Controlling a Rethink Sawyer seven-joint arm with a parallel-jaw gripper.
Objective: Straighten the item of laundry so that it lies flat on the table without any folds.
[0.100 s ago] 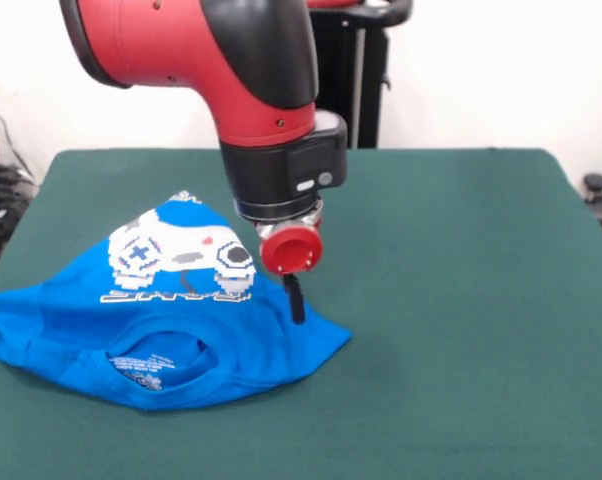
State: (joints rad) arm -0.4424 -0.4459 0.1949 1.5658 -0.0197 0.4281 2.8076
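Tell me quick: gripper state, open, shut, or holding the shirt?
Gripper: cannot be told; only one dark tip shows, low over the bright blue cotton T-shirt.

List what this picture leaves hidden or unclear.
- Pincer, front view: only one dark finger shows below the red wrist; open or shut is unclear.
- T-shirt: its lower part is folded underneath, hidden by the top layer.
- Table: near edge cut off by the frame.
- Lettering under the graphic: too small to read.
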